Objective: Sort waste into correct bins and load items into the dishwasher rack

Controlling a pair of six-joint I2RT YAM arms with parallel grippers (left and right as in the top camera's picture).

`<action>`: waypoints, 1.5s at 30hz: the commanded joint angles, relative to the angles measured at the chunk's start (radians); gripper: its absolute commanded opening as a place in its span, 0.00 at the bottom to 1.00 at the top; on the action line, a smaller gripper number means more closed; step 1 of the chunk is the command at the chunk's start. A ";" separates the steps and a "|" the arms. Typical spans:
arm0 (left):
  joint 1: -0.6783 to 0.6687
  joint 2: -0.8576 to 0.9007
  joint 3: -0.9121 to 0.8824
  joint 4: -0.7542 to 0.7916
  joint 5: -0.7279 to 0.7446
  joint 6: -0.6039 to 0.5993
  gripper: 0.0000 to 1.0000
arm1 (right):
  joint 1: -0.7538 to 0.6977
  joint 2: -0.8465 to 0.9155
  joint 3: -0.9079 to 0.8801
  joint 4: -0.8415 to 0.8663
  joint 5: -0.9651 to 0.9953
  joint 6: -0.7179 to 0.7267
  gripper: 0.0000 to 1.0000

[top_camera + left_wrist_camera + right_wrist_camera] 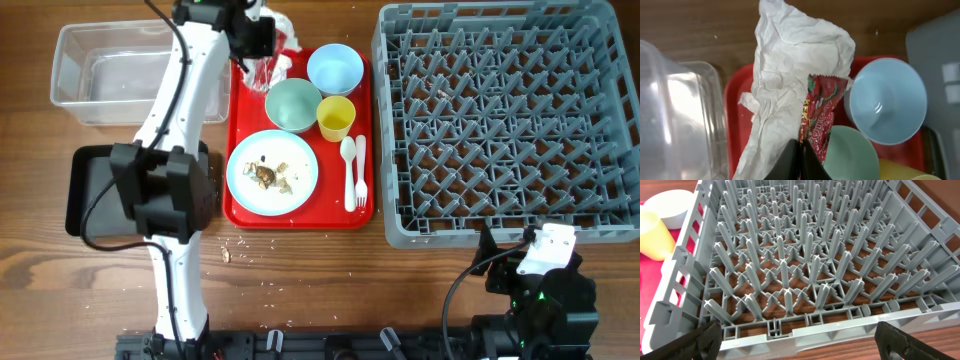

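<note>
My left gripper (801,155) is shut on the crumpled white napkin (790,65) and its red-and-white wrapper (821,110), holding them above the back left of the red tray; overhead it is at the tray's far left corner (262,60). The light blue bowl (335,68), pale green bowl (293,104), yellow cup (336,117), light blue plate (272,172) with food scraps (268,175), white spoon (348,165) and fork (361,165) sit on the tray. The grey rack (505,120) stands at right. My right gripper (795,342) is open before the rack's near wall.
The clear tub (110,75) stands at back left; it also shows in the left wrist view (675,120). The black tray (85,190) lies at left under my left arm. The red serving tray (240,215) is in the middle. Crumbs (226,254) lie on the wood in front.
</note>
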 commanded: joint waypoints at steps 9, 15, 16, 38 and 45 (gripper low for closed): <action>0.351 -0.147 0.010 0.034 0.012 -0.578 0.04 | 0.000 -0.007 0.002 0.003 0.010 -0.003 1.00; 0.415 -0.122 -0.018 0.013 -0.064 -0.834 0.04 | 0.000 -0.007 0.002 0.004 0.010 -0.003 1.00; 0.415 -0.118 -0.040 0.014 -0.079 -0.904 0.04 | 0.000 -0.007 0.002 0.004 0.010 -0.003 1.00; -0.037 -0.100 -0.067 0.124 -0.135 -0.277 0.66 | 0.000 -0.007 0.002 0.004 0.010 -0.003 1.00; 0.003 0.045 -0.067 0.156 -0.105 -0.047 0.64 | 0.000 -0.007 0.002 0.003 0.010 -0.003 1.00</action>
